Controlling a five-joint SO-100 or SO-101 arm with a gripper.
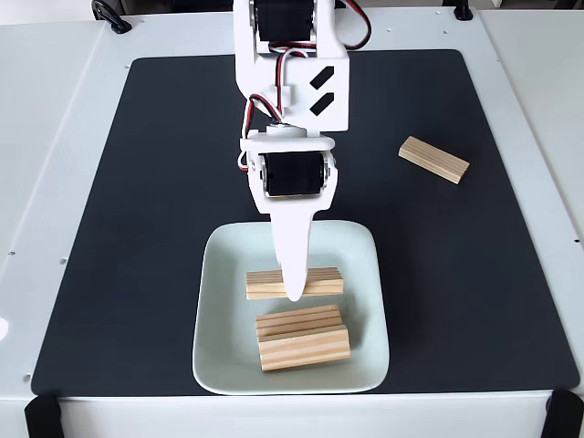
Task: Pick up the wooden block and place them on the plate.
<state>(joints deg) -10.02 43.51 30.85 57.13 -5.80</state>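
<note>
Gripper [294, 290] is hanging over the plate [219, 265], tip at a wooden block [324, 281]; jaw opening and any hold cannot be told. Two more blocks [304, 347] are lying on the plate just nearer the camera, so placing looks under way. One block [433, 160] is waiting on the black mat [137, 182], calling for a reach far right in the fixed view.

We're looking steeply down from the fixed view, high above the front edge of the counter [64, 137] and facing the arm's base at the top. The pincer [296, 290] hangs just below centre, fairly close. The whole dark mat [155, 182] around it fits in frame.
</note>
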